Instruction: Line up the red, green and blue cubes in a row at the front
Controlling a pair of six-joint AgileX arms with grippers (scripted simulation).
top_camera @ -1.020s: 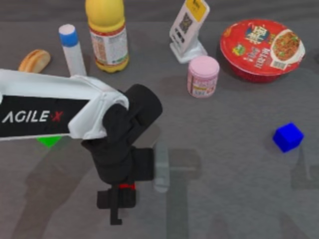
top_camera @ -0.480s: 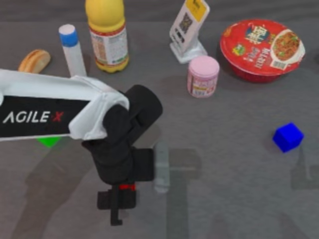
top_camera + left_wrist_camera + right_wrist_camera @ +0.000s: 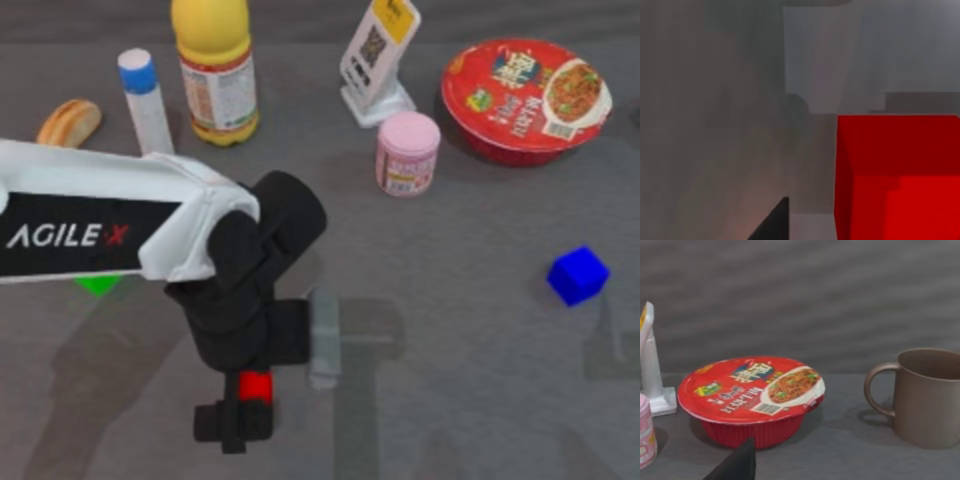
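Near the desk's front edge, the left claw (image 3: 237,420) stands spread around the small bright red cube (image 3: 254,386); only the right wrist view shows a brown mug (image 3: 926,397).

Grey table (image 3: 480,400), grey ribbed wall (image 3: 840,295)

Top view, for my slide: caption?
Left tool at the front with the red cube; blue cube waits right.
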